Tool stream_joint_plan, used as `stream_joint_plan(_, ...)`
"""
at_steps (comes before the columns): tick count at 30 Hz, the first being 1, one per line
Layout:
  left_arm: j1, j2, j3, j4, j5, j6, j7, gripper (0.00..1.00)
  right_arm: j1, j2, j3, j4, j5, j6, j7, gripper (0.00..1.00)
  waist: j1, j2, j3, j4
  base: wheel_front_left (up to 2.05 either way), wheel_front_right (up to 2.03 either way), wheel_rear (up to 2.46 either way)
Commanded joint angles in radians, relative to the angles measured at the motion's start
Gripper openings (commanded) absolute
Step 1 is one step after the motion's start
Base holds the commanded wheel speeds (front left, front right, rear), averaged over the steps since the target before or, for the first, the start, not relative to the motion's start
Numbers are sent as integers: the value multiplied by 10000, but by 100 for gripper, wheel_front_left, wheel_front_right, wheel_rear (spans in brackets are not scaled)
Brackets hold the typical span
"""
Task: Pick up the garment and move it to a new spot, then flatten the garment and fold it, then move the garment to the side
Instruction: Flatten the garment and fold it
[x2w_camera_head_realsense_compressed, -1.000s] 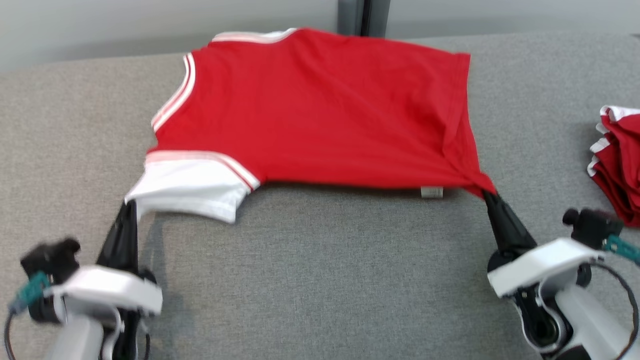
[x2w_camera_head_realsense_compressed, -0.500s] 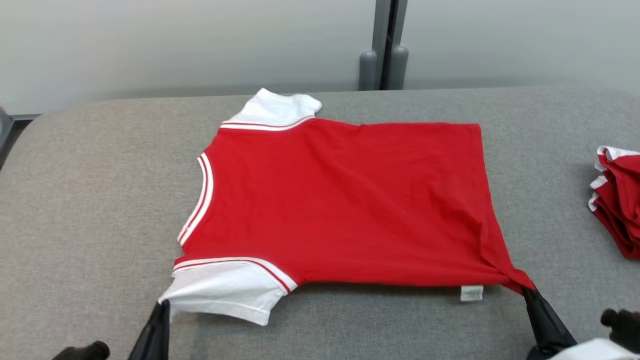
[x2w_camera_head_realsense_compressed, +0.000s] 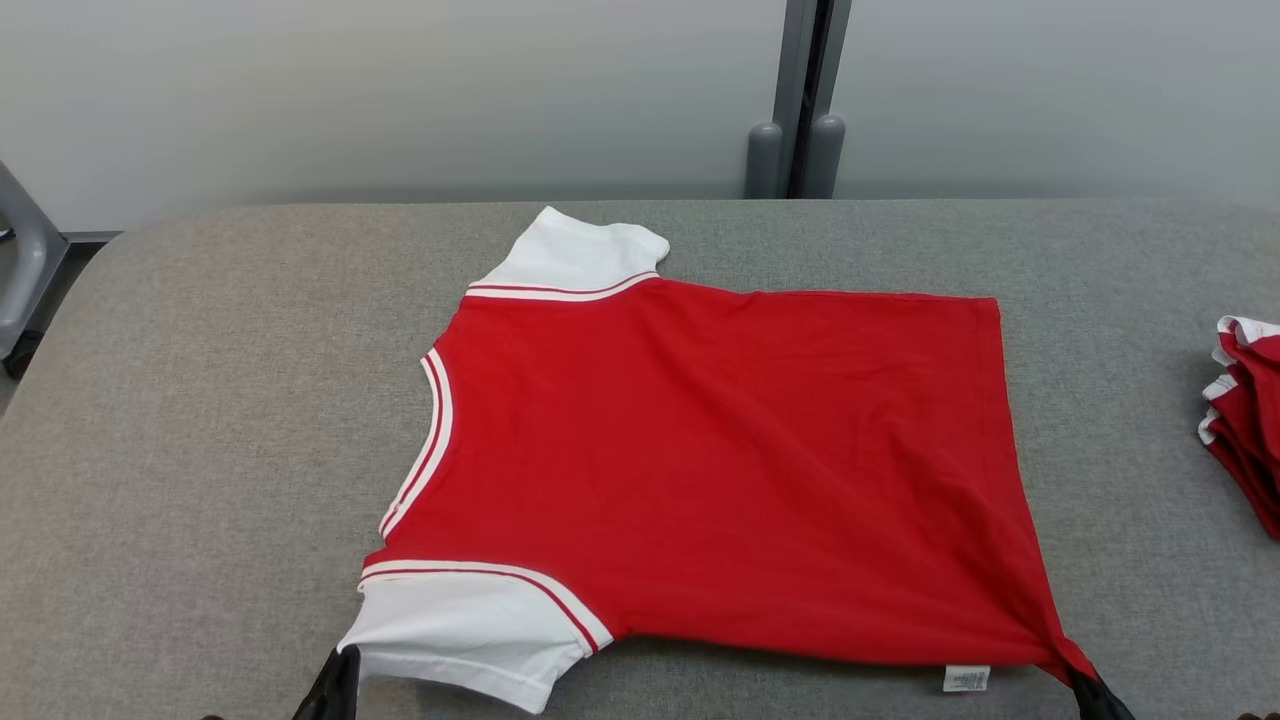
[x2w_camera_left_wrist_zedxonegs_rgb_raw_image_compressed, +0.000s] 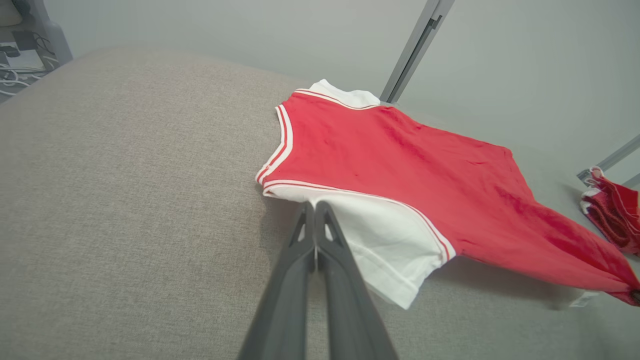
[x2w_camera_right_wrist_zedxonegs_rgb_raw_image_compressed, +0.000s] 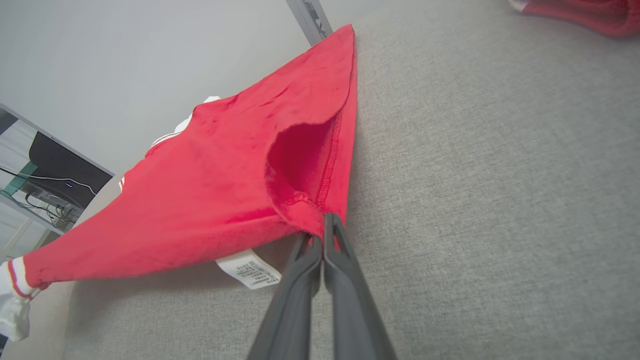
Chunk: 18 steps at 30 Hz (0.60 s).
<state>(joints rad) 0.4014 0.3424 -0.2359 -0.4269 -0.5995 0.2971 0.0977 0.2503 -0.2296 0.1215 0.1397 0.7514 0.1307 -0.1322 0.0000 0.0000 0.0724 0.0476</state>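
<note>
The grey tabletop (x2w_camera_head_realsense_compressed: 200, 450) is soft and fuzzy. The left tool (x2w_camera_left_wrist_zedxonegs_rgb_raw_image_compressed: 315, 206) is at the near left. Its two dark fingers are pressed together, and they pinch the edge of the near white sleeve (x2w_camera_head_realsense_compressed: 470, 630). That sleeve belongs to the red shirt (x2w_camera_head_realsense_compressed: 720, 470), which lies spread out in the middle of the tabletop. The neck hole with its red and white stripes faces left and the bottom hem faces right. The other white sleeve (x2w_camera_head_realsense_compressed: 580, 250) is on the far side, flat on the tabletop. The near edge of the red shirt is lifted a little, and there is a dark shadow under it. A small white label (x2w_camera_head_realsense_compressed: 966, 678) hangs out from the near edge, close to the right corner. The right tool (x2w_camera_right_wrist_zedxonegs_rgb_raw_image_compressed: 324, 220) is at the near right. Its fingers are pressed together too, and they pinch the near right corner of the red shirt, which is pulled into a point. Far off to the right, well apart from the red shirt, sits a pile of red and white clothes (x2w_camera_head_realsense_compressed: 1245, 420). Behind the tabletop a grey post (x2w_camera_head_realsense_compressed: 800, 100) stands against a pale wall (x2w_camera_head_realsense_compressed: 400, 100).
</note>
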Motion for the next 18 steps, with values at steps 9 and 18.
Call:
stream_joint_plan(9,-714,-119,175,112,-340,-187,-120,0,-245,570,-413,-752,203,2,1134,0,0,0,566,-238,0,0,0)
stream_joint_plan(18,-2516,-48,546,623,-644,-686,-233,0,-1528,687,-801,-1540,1095,2,1976,0,0,0,1748,-606,0,0,0)
